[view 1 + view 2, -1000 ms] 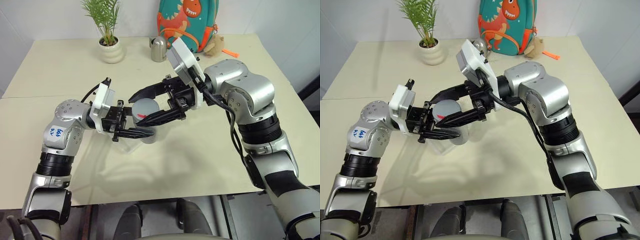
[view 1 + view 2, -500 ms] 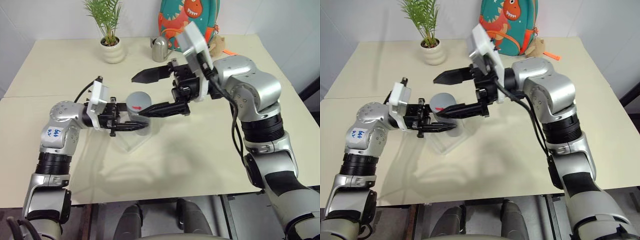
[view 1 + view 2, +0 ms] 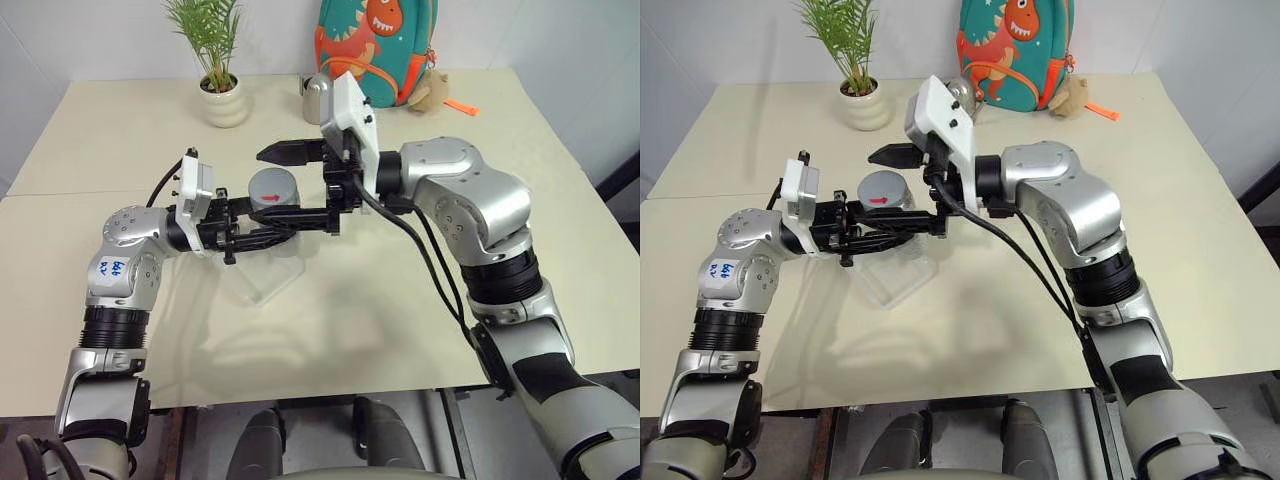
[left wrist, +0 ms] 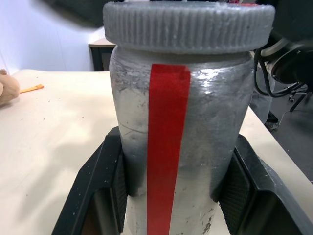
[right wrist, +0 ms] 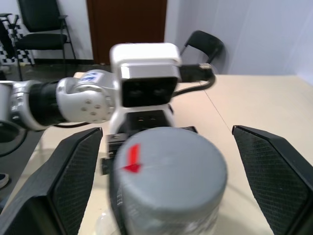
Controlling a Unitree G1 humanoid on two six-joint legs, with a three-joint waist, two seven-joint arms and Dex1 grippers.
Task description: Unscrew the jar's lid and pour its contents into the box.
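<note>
Jar (image 4: 176, 147), a slim silver metal cylinder with a red stripe down its side, is held upright, clamped between the two black fingers of the left gripper (image 4: 171, 196), whose pads (image 4: 120, 183) are pressed against its lower body. It is raised above the shallow clear plastic square box (image 3: 262, 283), which rests on the cream table (image 3: 400, 300) just below.

The round grey ribbed lid (image 5: 168, 169), marked with a small red arrow, is seen seated on the jar's mouth. The right gripper (image 5: 166, 181) is brought in level from the opposite side, its fingers (image 5: 73, 171) spread wide apart on either side of the lid and not touching it.

The step in hand appears to be the unscrewing, with the right fingers placed for a grasp of the lid. The next move would likely call for those fingers to be closed on the ribbed rim and turned while the jar is held firm. No contents can be seen.

Farther back on the table, a potted green plant (image 3: 213, 60), a small steel watering can (image 3: 317, 97) and a dinosaur-print backpack (image 3: 385, 40) are seen.
</note>
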